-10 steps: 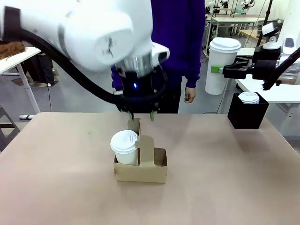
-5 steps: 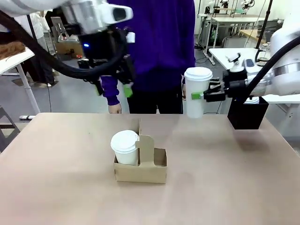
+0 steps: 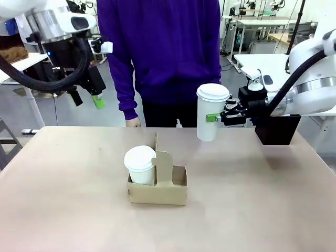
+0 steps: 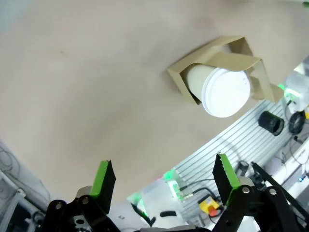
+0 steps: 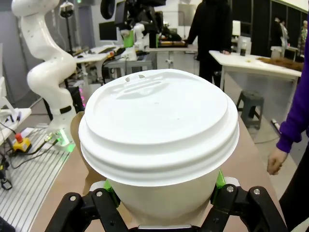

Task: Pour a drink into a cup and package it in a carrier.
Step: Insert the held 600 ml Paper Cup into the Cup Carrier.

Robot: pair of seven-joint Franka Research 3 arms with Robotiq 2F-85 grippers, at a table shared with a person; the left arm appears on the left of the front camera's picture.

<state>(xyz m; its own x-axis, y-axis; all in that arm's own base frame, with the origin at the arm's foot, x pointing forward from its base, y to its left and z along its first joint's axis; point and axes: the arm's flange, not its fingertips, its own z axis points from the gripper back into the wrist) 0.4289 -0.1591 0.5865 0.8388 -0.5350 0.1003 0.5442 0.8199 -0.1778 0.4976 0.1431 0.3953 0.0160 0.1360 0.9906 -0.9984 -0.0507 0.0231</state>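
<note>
My right pincer (image 3: pixel 210 118) pinches a tall lidded cup (image 3: pixel 208 130) by its side and holds it upright in the air above the far edge of the worktop (image 3: pixel 63 199), right of the middle. The lid hides whatever drink is inside.

The carrier (image 3: pixel 157 193) sits at the middle of the worktop. Another cup (image 3: pixel 140 160), lidded, is seated in the hole left of the raised handle, and the hole on the right looks free.

My left pincer (image 3: pixel 87 98) hangs high near the far-left corner, fingers spread and holding nothing, well apart from the carrier.

A person (image 3: pixel 168 52) stands at the far edge, one hand just above it. A black box (image 3: pixel 278 131) stands at the far-right corner, behind my right arm.

I judge pouring done and packaging in hand. The next move calls for bringing the cup toward the middle, over the free hole. It should stay level and go straight down, clear of the handle and the seated cup's lid, and I would part the fingers only once it sits.
</note>
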